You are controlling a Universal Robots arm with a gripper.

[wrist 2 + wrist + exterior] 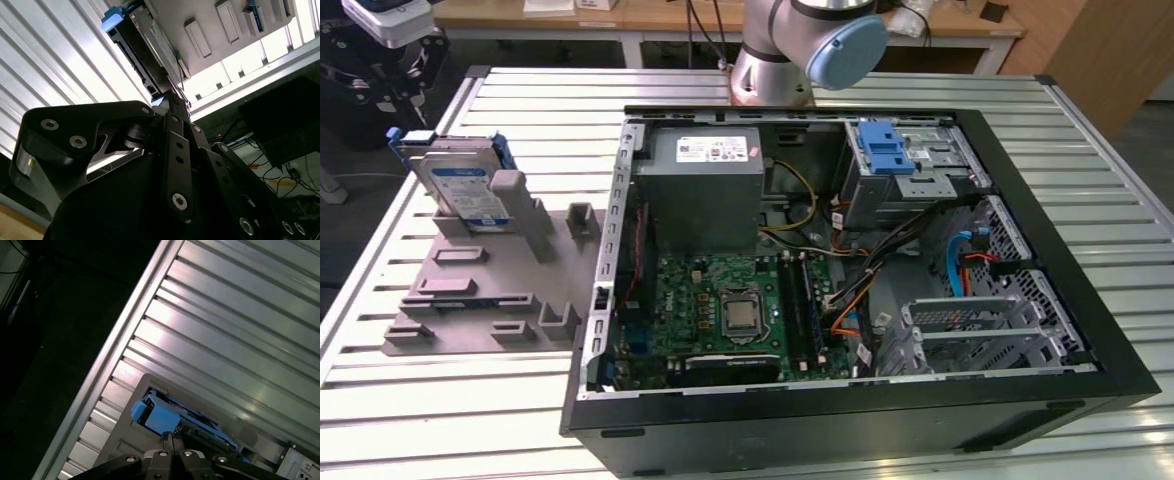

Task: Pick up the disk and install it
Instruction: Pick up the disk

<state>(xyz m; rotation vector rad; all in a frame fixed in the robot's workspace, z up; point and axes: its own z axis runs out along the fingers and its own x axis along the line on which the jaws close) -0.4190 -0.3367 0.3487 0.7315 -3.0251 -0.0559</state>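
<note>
Grey fixture (467, 275): sitting on the slatted desk (440, 420) at nine o'clock of the case (854, 415), holding the disk (464, 190) upright.
Jaws: appearing closed and empty, tips hovering just beside the disk's blue caddy.
Risk: closed tips could be nudging the caddy and tilting the disk in its slot.
Case interior: cables (887, 240) crowding around the drive bay (914, 170) at four o'clock, likely snagging the disk on entry.

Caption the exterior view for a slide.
The disk stands upright in a grey holder beside the open computer case, uninstalled.
</note>
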